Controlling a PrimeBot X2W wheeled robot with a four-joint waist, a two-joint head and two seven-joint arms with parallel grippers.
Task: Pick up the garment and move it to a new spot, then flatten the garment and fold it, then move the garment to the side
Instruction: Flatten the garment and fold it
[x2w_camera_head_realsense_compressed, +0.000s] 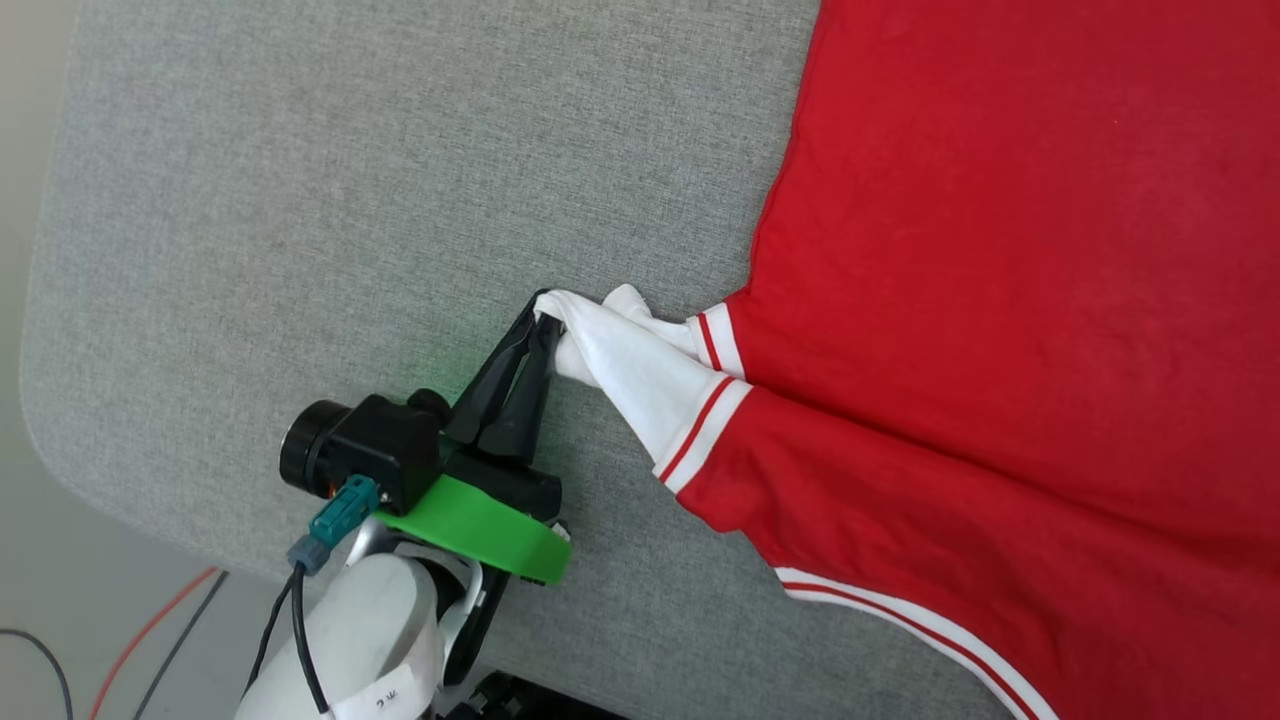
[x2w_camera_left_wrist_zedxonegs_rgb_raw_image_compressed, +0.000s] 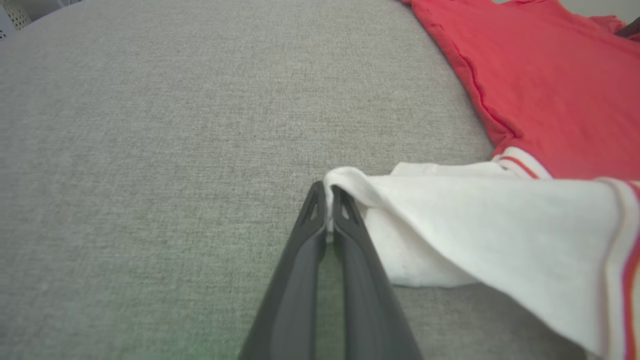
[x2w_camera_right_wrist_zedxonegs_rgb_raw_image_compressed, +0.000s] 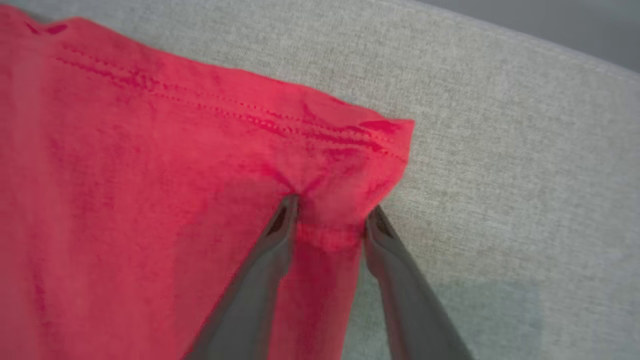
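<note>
The shirt (x2w_camera_head_realsense_compressed: 1000, 250) is showing solid red, its sleeve (x2w_camera_head_realsense_compressed: 640, 375) white and carrying red stripes at the seam. The table (x2w_camera_head_realsense_compressed: 300, 200) is showing flecked grey cloth.

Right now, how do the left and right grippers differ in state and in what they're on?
The left gripper is shut; the right gripper is open, jaws apart. The left pinches the white sleeve; the right straddles a bunched red hem corner. Both work the same shirt on the grey table.
</note>
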